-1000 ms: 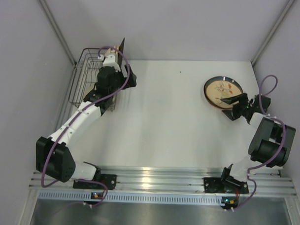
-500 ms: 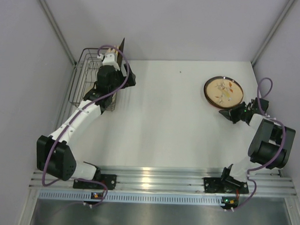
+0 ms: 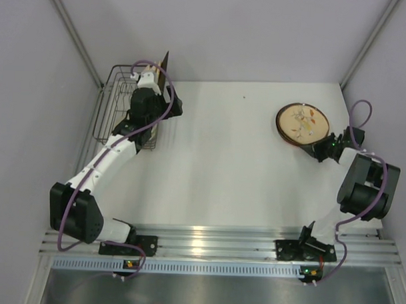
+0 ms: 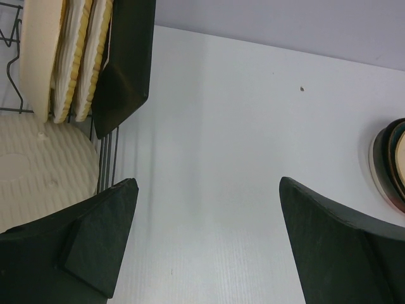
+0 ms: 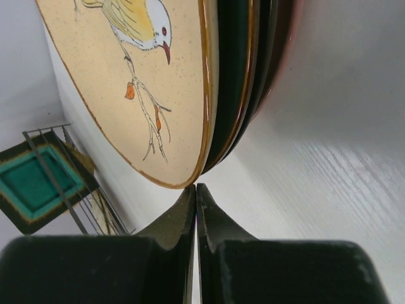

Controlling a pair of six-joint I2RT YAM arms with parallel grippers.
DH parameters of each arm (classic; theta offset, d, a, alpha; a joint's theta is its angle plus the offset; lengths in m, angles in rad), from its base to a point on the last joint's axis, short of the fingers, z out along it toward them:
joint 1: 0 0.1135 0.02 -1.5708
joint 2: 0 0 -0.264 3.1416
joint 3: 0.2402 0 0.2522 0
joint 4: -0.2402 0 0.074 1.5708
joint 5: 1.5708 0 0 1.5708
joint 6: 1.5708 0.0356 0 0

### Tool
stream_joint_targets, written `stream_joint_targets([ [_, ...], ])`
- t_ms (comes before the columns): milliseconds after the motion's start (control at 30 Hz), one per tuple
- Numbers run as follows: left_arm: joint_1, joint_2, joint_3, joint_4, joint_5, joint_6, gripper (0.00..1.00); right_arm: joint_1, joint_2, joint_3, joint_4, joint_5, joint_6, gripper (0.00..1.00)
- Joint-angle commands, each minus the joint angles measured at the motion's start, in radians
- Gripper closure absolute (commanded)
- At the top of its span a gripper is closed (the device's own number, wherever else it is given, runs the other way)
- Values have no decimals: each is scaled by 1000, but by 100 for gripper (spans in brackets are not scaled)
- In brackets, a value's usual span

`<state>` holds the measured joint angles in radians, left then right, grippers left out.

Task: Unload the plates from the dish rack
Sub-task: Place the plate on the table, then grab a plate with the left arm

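Note:
The dark wire dish rack (image 3: 113,102) stands at the back left. Upright in it are a cream plate (image 4: 39,50), woven tan plates (image 4: 79,57) and a dark square plate (image 4: 130,57); a ribbed cream plate (image 4: 38,168) shows lower down. My left gripper (image 4: 207,183) is open and empty beside the rack's right side (image 3: 151,113). A stack of plates (image 3: 302,123) lies at the back right, topped by a cream plate with a bird (image 5: 126,76) over dark ones (image 5: 240,76). My right gripper (image 5: 196,187) is shut and empty, its tips at the stack's near rim (image 3: 318,151).
Grey walls close in the table on the left, back and right. The square teal plate (image 5: 35,180) in the rack shows far off in the right wrist view. White tabletop (image 3: 223,159) lies between the rack and the stack. The arm bases sit on a metal rail (image 3: 213,242) at the near edge.
My right gripper has shut and come down a little beside the stack; its tips now rest against the stack's rim. The left arm has hardly moved.

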<state>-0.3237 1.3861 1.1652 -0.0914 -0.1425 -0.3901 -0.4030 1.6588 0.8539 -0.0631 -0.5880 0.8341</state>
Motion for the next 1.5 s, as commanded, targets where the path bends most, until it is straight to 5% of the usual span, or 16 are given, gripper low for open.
stream_joint_targets([
  [0, 14, 10, 44, 12, 1, 2, 2, 7, 47, 74, 36, 31, 14, 100],
  [367, 60, 22, 60, 10, -2, 3, 1, 41, 75, 79, 54, 17, 16, 100],
  [567, 155, 131, 209, -59, -49, 31, 1, 168, 21, 42, 88, -82, -42, 100],
  [733, 215, 260, 293, -73, -130, 82, 1, 341, 50, 114, 16, -124, -145, 62],
  [867, 221, 373, 373, -87, -177, 158, 2, 458, 70, 151, 20, -111, -147, 51],
  [1200, 242, 491, 493, -88, -207, 218, 2, 498, 98, 177, 14, -108, -161, 51],
  [1467, 275, 423, 412, -19, -117, 211, 5, 498, 108, 185, 6, -101, -168, 52],
])
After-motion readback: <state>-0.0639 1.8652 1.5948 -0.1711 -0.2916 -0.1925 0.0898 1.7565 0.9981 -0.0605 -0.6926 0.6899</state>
